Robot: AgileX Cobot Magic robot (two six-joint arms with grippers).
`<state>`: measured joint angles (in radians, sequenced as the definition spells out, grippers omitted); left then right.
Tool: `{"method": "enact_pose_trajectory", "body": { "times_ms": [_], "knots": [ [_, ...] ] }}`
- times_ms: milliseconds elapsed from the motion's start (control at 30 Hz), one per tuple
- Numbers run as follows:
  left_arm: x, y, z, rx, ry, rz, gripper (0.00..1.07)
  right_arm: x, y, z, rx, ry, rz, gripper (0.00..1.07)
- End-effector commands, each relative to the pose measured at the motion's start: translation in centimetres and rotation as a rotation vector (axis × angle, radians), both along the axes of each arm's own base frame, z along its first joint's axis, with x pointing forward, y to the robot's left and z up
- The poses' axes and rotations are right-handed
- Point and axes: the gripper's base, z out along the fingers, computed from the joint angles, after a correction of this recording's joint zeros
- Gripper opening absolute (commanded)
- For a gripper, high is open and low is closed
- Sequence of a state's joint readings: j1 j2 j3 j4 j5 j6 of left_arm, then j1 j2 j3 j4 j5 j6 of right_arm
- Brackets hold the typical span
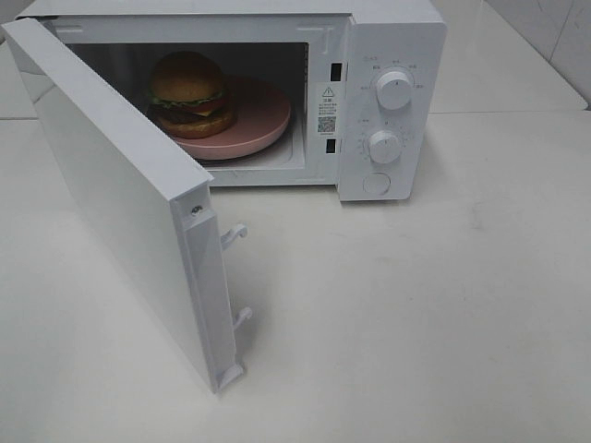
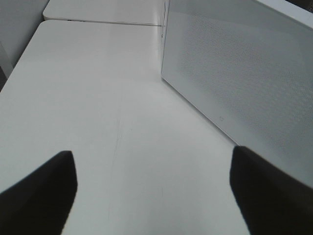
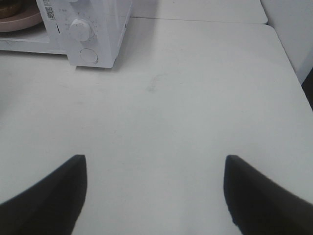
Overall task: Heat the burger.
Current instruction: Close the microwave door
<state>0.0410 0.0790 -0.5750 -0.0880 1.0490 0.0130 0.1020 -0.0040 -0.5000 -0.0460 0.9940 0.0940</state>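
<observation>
exterior high gives you a wide white table (image 1: 416, 314) that runs back to a tiled wall (image 1: 554, 37) at the far right. on the table stands a white microwave (image 1: 406, 37), its door (image 1: 120, 194) swung open to the left. inside, a pink plate (image 1: 263, 115) carries the burger (image 1: 189, 92) on its left part, upright with the bun dome up. it is round, so its one axis runs vertical. your left gripper (image 2: 152, 152) and right gripper (image 3: 155, 157) each hang over the table, jaws spread wide.
</observation>
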Motion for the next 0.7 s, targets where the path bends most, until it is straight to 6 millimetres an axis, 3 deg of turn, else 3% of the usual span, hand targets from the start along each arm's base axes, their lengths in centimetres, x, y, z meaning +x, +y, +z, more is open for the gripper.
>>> {"method": "enact_pose_trajectory", "body": {
  "times_ms": [33,67,100,167,200,233,300,333,400,700],
  "knots": [
    [1.7,0.1,0.8,-0.008,0.009,0.009,0.56,-0.4,0.0,-0.1,0.002,-0.024,-0.005,0.75],
    [1.7,0.1,0.8,-0.008,0.009,0.009,0.56,-0.4,0.0,-0.1,0.002,-0.024,-0.005,0.75],
    [2.7,0.2,0.9,-0.001,0.022,0.017,0.45,-0.4,0.0,-0.1,0.002,-0.024,-0.005,0.75],
    [3.1,0.3,1.0,0.006,0.021,0.021,0.41,-0.4,0.0,-0.1,0.002,-0.024,-0.005,0.75],
    [4.2,0.5,1.1,0.019,0.032,0.03,0.3,-0.4,0.0,-0.1,0.002,-0.024,-0.005,0.75],
    [4.2,0.5,1.1,0.019,0.032,0.03,0.3,-0.4,0.0,-0.1,0.002,-0.024,-0.005,0.75],
    [5.6,0.6,1.1,0.021,0.057,0.034,0.14,-0.4,0.0,-0.1,0.002,-0.024,-0.005,0.75],
    [5.6,0.6,1.1,0.021,0.057,0.034,0.14,-0.4,0.0,-0.1,0.002,-0.024,-0.005,0.75],
    [7.1,0.6,1.2,0.014,0.058,0.035,0.0,-0.4,0.0,-0.1,0.002,-0.024,-0.005,0.75],
    [10.0,0.7,0.4,-0.008,-0.045,0.044,0.0,-0.4,0.0,-0.1,0.002,-0.024,-0.005,0.75]
  ]
}}
